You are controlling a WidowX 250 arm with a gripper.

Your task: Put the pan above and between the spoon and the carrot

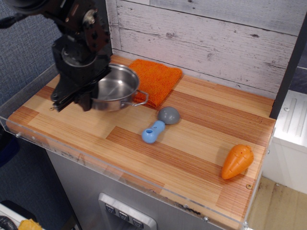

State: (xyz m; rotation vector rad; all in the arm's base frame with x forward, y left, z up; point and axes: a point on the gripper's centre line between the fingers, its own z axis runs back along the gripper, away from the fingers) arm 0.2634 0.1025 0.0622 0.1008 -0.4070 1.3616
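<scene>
The shiny steel pan (115,88) hangs tilted above the wooden table's left side, clear of the surface. My black gripper (81,98) is shut on the pan's left rim and holds it up. One wire loop handle (141,98) points right. The spoon lies near the middle of the table, with its light-blue handle (152,132) and grey dome head (169,115). The orange toy carrot (237,162) lies at the front right, far from the gripper.
A flat orange cloth (154,80) lies at the back, just behind the pan. A white plank wall (216,38) runs along the back. A clear plastic lip (120,177) edges the table's front and left. A white unit (292,129) stands to the right.
</scene>
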